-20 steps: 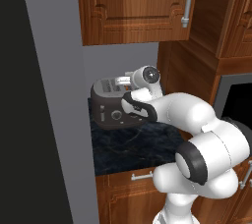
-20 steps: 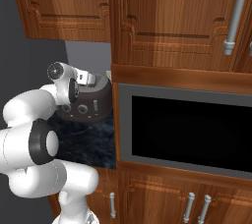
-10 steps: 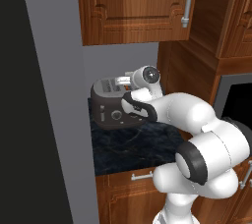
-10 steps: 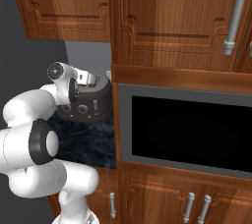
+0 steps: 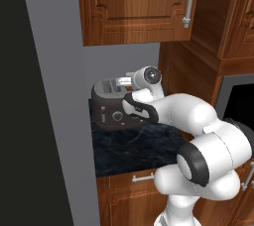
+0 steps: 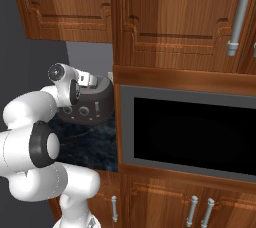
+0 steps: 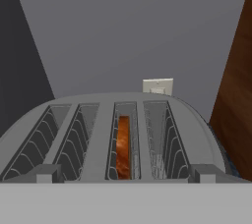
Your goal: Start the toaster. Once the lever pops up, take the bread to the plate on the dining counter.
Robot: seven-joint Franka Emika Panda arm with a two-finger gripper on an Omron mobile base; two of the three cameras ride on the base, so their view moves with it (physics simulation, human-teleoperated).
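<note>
While the toaster [image 5: 115, 105] sits at the back of the dark marbled worktop [image 5: 134, 148] in the left base view, the robot's forearm crosses in front of its right half, so only the left part of its front, with a round knob and a lever slot, can be made out there. From the right base view the white wrist covers the toaster's left end [image 6: 92, 104], and the end effector's [image 6: 91, 80] fingertips are too small to read against the silver top. In the hand view the finger tips are not clearly distinguishable; by all that can be told the end effector stands spread wide, gripping nothing.

The bread [image 7: 123, 145] is mostly sunk inside the toaster [image 7: 103, 137]: only a narrow orange-brown edge shows in the third slot from the left, so its face and full outline stay hidden. It stands on edge, its long visible edge running along the slot, away from the camera toward the grey wall. The four slots lie side by side, all running the same way.

The end effector hangs just above the toaster's near end, with the bread's slot slightly left of centre below and ahead of it, apart from the fingers. A small white wall outlet [image 7: 158, 86] peeks over the toaster's far edge, and a brown wood cabinet side [image 7: 238, 95] rises at right.
</note>
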